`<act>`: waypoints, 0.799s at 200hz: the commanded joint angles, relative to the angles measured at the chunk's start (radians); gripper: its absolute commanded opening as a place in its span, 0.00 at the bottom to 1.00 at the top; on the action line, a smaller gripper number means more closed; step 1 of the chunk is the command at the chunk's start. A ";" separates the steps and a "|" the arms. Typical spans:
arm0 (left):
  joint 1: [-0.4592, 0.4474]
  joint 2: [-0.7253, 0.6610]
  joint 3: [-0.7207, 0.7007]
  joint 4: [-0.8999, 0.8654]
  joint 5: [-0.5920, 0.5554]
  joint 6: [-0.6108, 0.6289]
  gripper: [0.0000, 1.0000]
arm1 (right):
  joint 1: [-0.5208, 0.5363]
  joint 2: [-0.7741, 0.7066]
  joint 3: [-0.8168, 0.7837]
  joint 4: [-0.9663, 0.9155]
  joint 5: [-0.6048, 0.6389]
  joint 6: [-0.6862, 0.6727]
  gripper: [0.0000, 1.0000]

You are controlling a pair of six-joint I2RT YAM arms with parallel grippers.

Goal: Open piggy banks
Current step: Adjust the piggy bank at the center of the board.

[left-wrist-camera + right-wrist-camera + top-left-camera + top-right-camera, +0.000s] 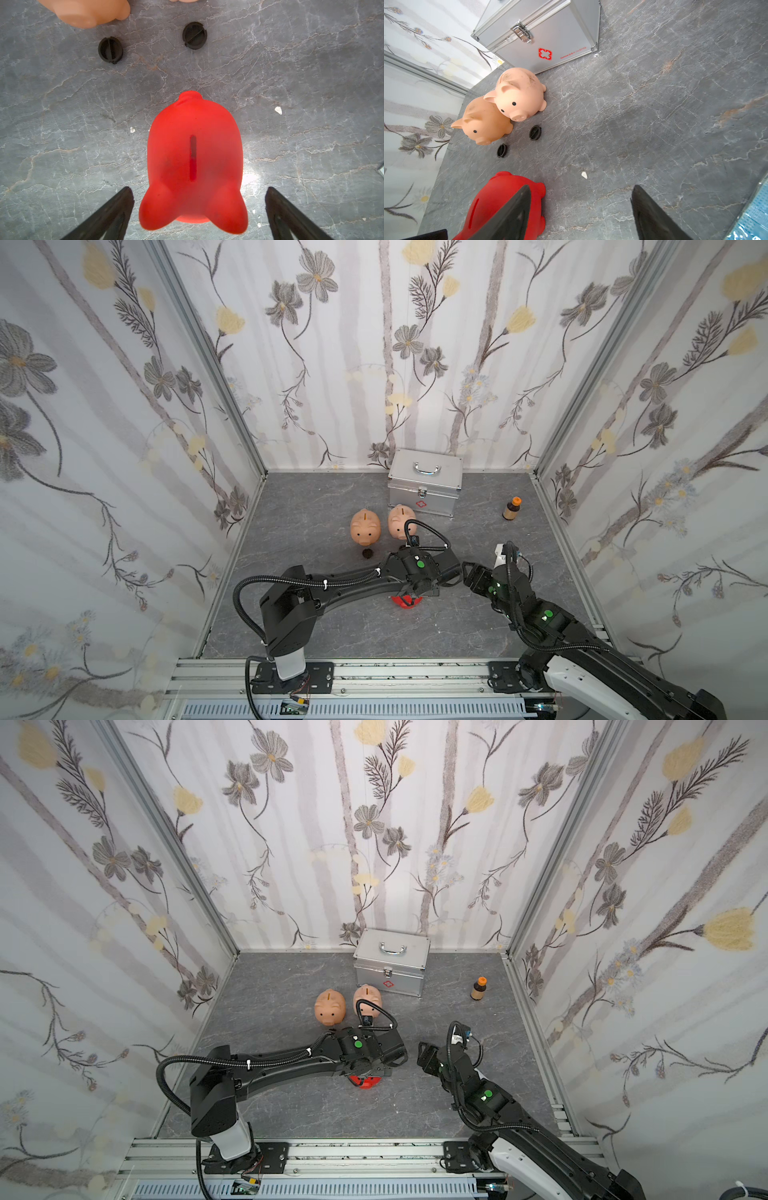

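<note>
Right under the left claw (198, 188) sat the red piggy bank (195, 158), upright on the worktop (311, 83) with its coin slot facing up. The claw's jaws were spread wide, one on each side of the pig's lobed end, touching nothing. Next to it, the right claw (581, 186) was also apart and empty, just bare worktop in its gap.

Past the red pig from the left claw, one black plug (111, 49) and a second plug (194, 35) lay loose by the peach piggy bank (483, 122) and its paler twin (519, 93). So I'd guess those two were done and red was the last. Its own plug didn't show in any view, so it's probably underneath.

My take: drop the left claw straight down and pinch across the middle of the body, since a rounded shell likely squirts out of an off-centre grip. Then tip the belly toward the right claw so it can catch the plug and twist. Go gentle on the squeeze.
</note>
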 commanded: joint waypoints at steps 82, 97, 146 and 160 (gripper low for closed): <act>0.007 0.029 -0.028 -0.004 0.031 -0.043 1.00 | -0.019 0.015 -0.005 0.018 -0.040 -0.028 0.76; 0.009 0.028 -0.035 0.003 0.036 -0.043 1.00 | -0.019 0.023 -0.002 0.019 -0.043 -0.029 0.76; 0.017 0.021 -0.056 0.028 0.049 -0.036 0.99 | -0.021 0.039 0.004 0.024 -0.051 -0.032 0.75; 0.017 0.023 -0.057 0.032 0.051 -0.033 0.97 | -0.019 0.042 0.007 0.025 -0.051 -0.033 0.75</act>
